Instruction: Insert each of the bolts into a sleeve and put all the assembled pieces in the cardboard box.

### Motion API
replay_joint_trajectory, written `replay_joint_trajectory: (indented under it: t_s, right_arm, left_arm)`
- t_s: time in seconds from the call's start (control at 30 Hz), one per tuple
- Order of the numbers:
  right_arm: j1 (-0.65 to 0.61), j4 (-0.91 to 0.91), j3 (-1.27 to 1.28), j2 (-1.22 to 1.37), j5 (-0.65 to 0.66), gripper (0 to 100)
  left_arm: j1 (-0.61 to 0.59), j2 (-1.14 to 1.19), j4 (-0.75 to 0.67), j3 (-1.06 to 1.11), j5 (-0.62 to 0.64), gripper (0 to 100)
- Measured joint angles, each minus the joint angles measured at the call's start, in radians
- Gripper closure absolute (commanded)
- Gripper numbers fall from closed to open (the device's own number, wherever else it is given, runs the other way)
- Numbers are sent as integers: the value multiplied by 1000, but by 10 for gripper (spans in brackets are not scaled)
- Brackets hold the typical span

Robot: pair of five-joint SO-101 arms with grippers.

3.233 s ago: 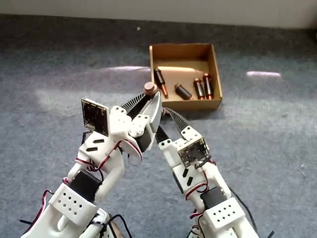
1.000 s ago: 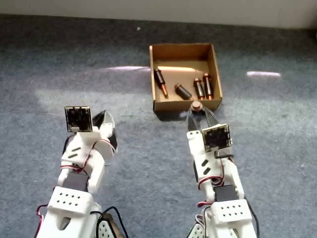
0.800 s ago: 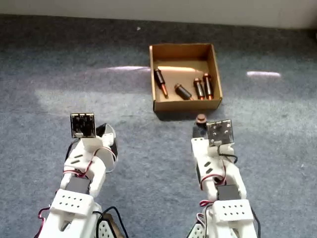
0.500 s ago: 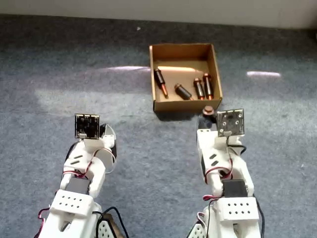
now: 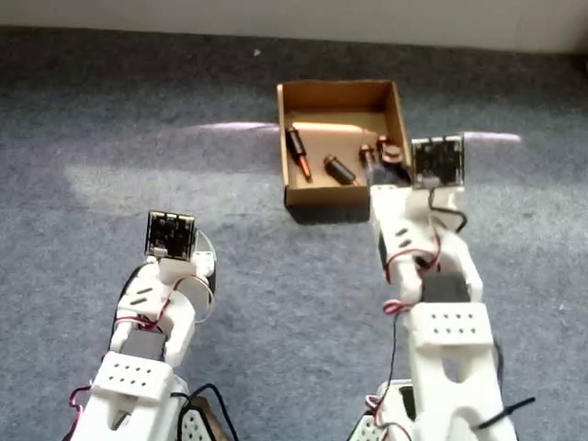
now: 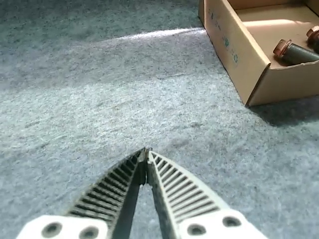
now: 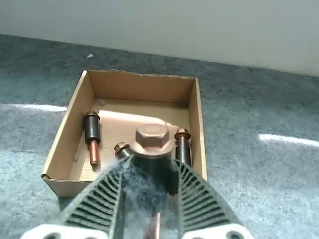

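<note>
Between the jaws of the right gripper (image 7: 148, 168), clamped tight, sits 1 sleeved bolt (image 7: 152, 138), long axis across the fingers (image 7: 197, 199), head up, just above the near wall of the box (image 7: 139, 79); the left gripper (image 6: 145, 155), closed on nothing, rests well back from the box

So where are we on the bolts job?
Done: at least three assembled pieces lie in the cardboard box. In hand: the right claw is shut on another assembled piece, over the box's near side. The left claw is shut, empty, above the carpet. Left: release that piece into the box.
</note>
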Motion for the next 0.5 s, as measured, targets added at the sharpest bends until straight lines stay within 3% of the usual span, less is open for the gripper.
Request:
replay_joint_trajectory:
  t_s: [0.5]
  right_arm:
    - [0,0,-640,824,-3,993]
  left_arm:
    - [0,0,0,0,-3,965]
